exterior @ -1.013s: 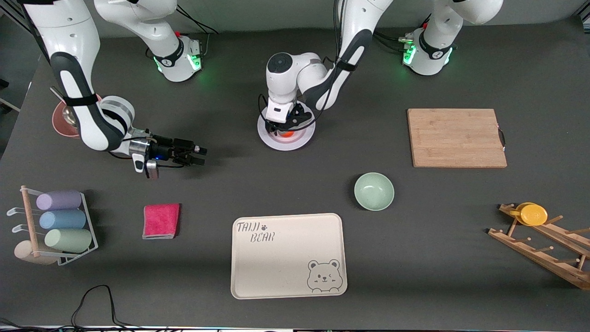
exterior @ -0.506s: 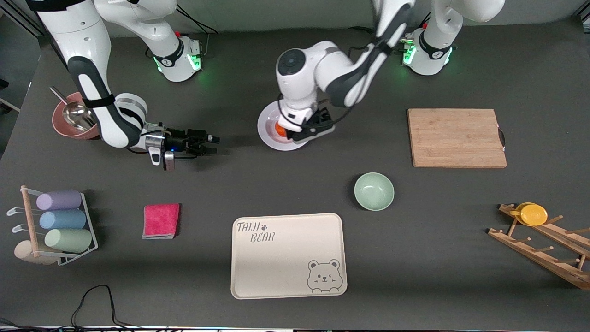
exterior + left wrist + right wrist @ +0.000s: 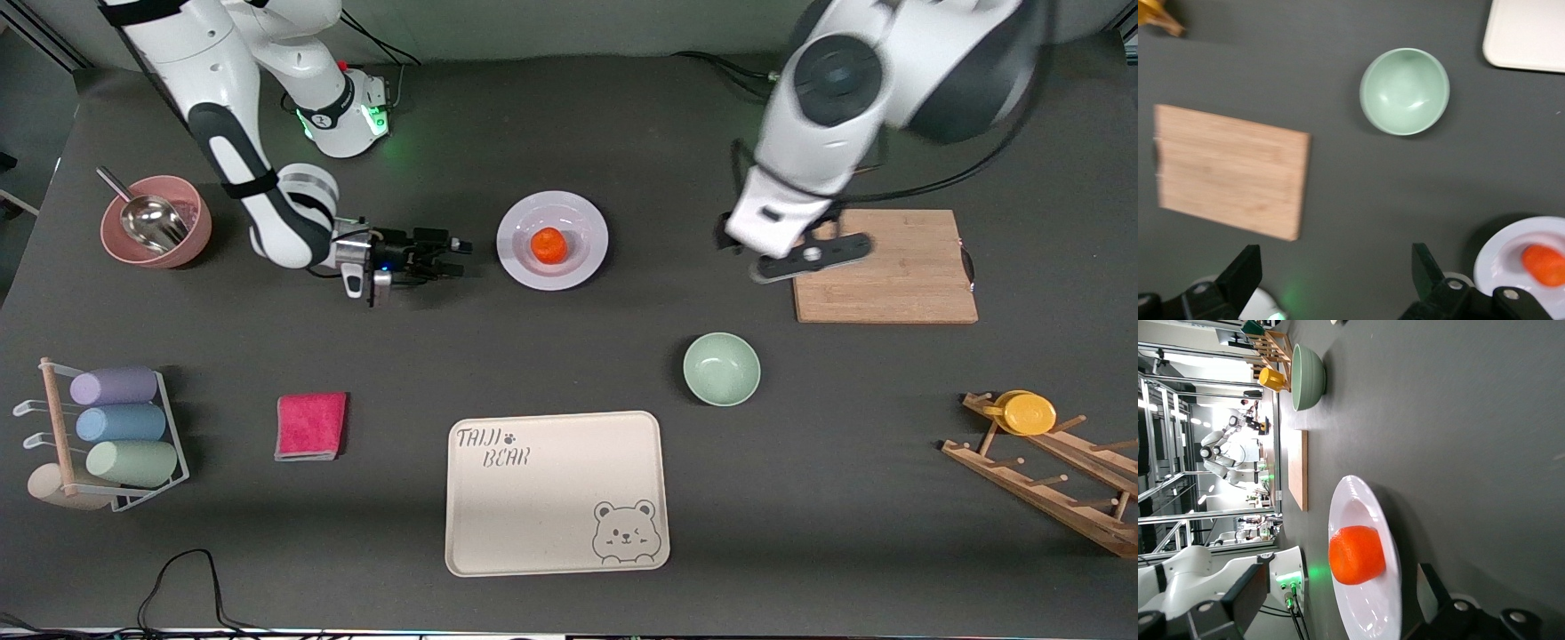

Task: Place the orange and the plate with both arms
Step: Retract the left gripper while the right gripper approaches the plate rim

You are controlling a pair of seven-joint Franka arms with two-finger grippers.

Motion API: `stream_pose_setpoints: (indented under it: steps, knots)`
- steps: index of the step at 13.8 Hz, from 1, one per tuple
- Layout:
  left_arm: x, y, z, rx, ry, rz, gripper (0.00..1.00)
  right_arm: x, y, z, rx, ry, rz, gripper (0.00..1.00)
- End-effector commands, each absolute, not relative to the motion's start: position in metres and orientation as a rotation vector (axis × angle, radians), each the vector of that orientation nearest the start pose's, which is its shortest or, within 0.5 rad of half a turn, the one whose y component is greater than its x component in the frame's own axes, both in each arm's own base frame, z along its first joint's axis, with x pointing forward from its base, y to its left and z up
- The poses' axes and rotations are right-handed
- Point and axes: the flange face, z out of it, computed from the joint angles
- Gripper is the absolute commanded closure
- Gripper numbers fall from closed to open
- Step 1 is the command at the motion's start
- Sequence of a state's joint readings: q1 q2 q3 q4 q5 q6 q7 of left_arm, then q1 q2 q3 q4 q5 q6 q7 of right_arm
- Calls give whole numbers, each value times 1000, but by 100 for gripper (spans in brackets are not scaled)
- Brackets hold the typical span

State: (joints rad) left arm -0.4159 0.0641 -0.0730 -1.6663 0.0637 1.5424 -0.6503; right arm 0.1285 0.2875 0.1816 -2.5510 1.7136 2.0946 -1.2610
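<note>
Two grippers: both stood with fingers spread wide and nothing between them.
Orange: the orange (image 3: 549, 245) lay in the shallow centre of the plate (image 3: 587, 222), which sat on the table toward the robots' bases, between the pink bowl (image 3: 189, 233) and the cutting board (image 3: 880, 265).
Right gripper: the right gripper (image 3: 455, 253) was low and level just beside the plate's rim, on the side toward the right arm's end of the table, apart from it.
Left gripper: the left gripper (image 3: 811, 256) hung high over the edge of the cutting board, well apart from the plate, its wrist view looking down on the green bowl (image 3: 1405, 91).
Step in hand: judged to be the right arm's approach to take the plate by its rim.
How to do it well: one finger should slide under the rim and one over it, low and flat, so the plate is not shoved.
Risk: a tilted lift would likely roll the orange off; keep the plate level.
Likely goal: cannot tell; perhaps the bear tray (image 3: 551, 542).
</note>
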Motion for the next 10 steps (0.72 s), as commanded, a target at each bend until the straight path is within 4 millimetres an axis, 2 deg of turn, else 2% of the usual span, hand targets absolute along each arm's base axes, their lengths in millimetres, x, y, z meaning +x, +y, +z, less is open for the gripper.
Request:
stream_pose_setpoints:
  steps: [1, 2, 3, 4, 5, 6, 9, 10]
  knots:
    - [509, -227, 576, -2967, -174, 226, 0, 363, 197, 156, -1981, -16, -38, 31]
    - [512, -204, 589, -2986, -217, 211, 0, 360, 198, 152, -1982, -17, -30, 43]
    - [511, -189, 595, -2990, -161, 222, 0, 358, 197, 147, -1983, -49, -45, 49]
    - [512, -167, 603, -2998, -97, 230, 0, 353, 196, 138, -1985, -78, -53, 52]
    - [516, -139, 610, -3013, -49, 231, 0, 350, 195, 131, -1984, -114, -67, 60]
    - [517, -118, 615, -3019, -2, 243, 0, 348, 193, 127, -1980, -126, -73, 61]
    - [514, -86, 623, -3031, -44, 251, 0, 343, 192, 125, -1971, -129, -69, 61]
    - [515, -77, 623, -3035, -49, 261, 0, 341, 190, 124, -1959, -146, -84, 67]
